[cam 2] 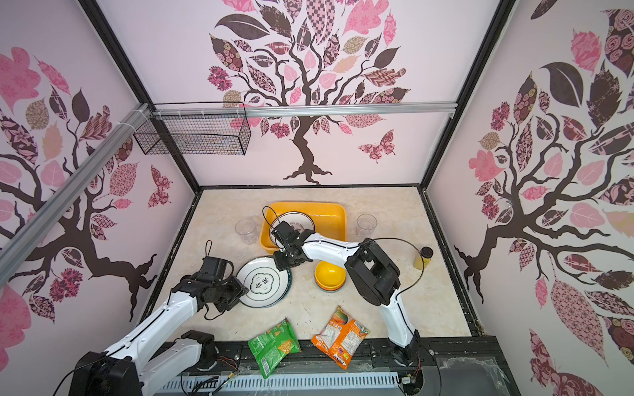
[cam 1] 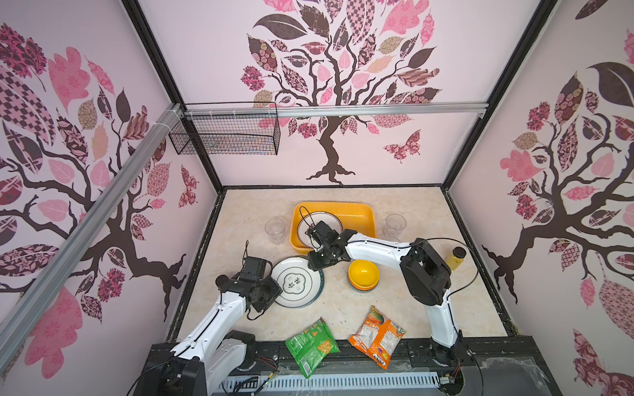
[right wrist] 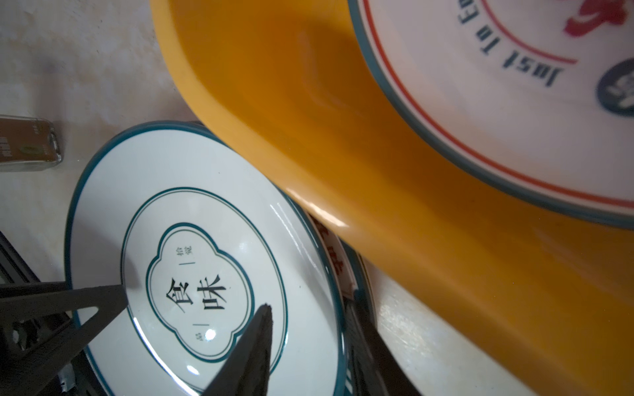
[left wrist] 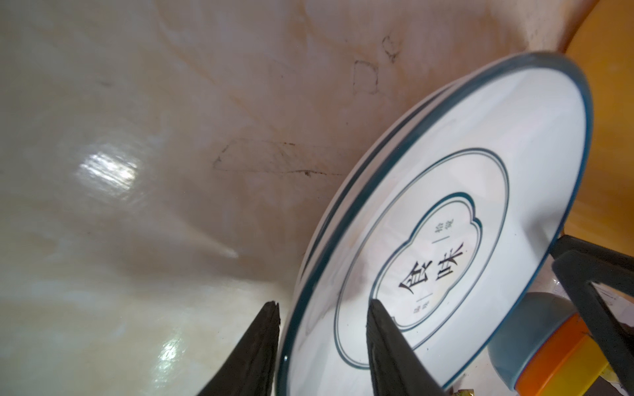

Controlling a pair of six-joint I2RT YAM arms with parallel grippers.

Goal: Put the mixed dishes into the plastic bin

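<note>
A stack of white dark-rimmed plates (cam 1: 297, 282) (cam 2: 264, 282) lies mid-table. My left gripper (left wrist: 323, 303) is open at the stack's left edge, one finger (left wrist: 380, 329) over the top plate (left wrist: 463, 192) and the other on the table side of its rim. My right gripper (right wrist: 310, 303) stands open at the stack's far-right edge, astride the top plate's (right wrist: 192, 205) rim. The yellow-orange plastic bin (cam 1: 368, 214) (right wrist: 308, 137) behind holds one plate (cam 1: 324, 217) (right wrist: 497, 85). Stacked yellow, orange and blue bowls (cam 1: 363, 274) sit to the right. Clear cups (cam 1: 275, 230) (cam 1: 394, 224) flank the bin.
A small yellow bottle (cam 1: 456, 258) stands at the right, beside my right arm. A green snack bag (cam 1: 310, 346) and an orange one (cam 1: 377, 337) lie at the front edge. A black wire basket (cam 1: 226, 133) hangs on the back wall, upper left.
</note>
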